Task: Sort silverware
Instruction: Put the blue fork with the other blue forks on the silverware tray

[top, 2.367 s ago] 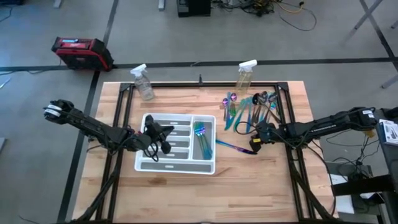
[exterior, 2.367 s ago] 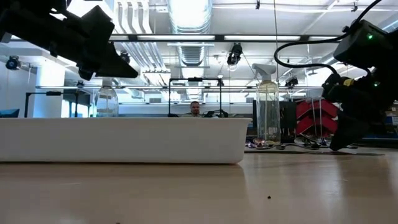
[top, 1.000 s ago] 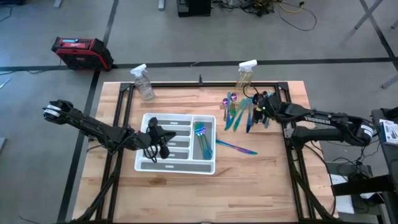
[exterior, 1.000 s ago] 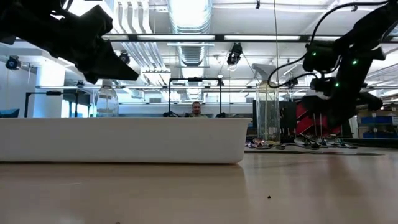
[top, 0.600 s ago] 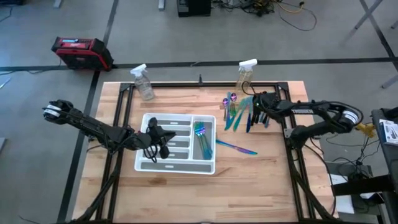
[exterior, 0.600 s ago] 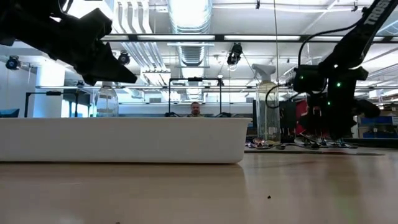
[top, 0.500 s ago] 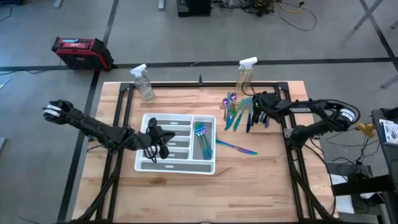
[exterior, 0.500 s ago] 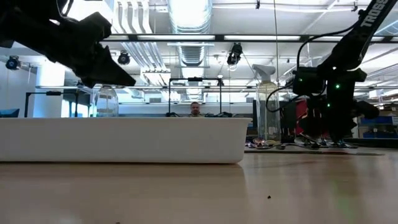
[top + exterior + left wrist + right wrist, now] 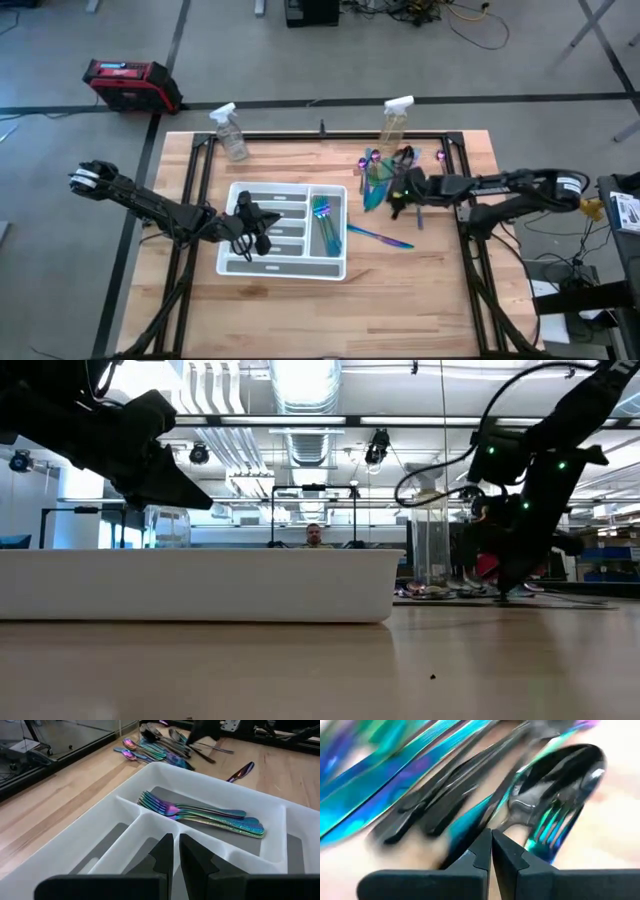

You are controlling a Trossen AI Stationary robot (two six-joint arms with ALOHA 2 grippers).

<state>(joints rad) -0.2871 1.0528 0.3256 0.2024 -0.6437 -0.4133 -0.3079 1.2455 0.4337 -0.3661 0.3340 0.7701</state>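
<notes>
Your right claw (image 9: 398, 193) is clenched with nothing in it, low over the loose pile of shiny iridescent teal, purple and black silverware (image 9: 382, 178) at the far right of the wooden desk (image 9: 420, 300). Your left claw (image 9: 262, 226), fingers nearly together, hovers above the white plastic divided tray (image 9: 285, 265), where iridescent forks (image 9: 200, 815) lie in one compartment.

Two slim black jointed arms with looping black cables. The left arm (image 9: 150, 205) has a white end cap; the right arm (image 9: 520, 186) shows small green lights.
</notes>
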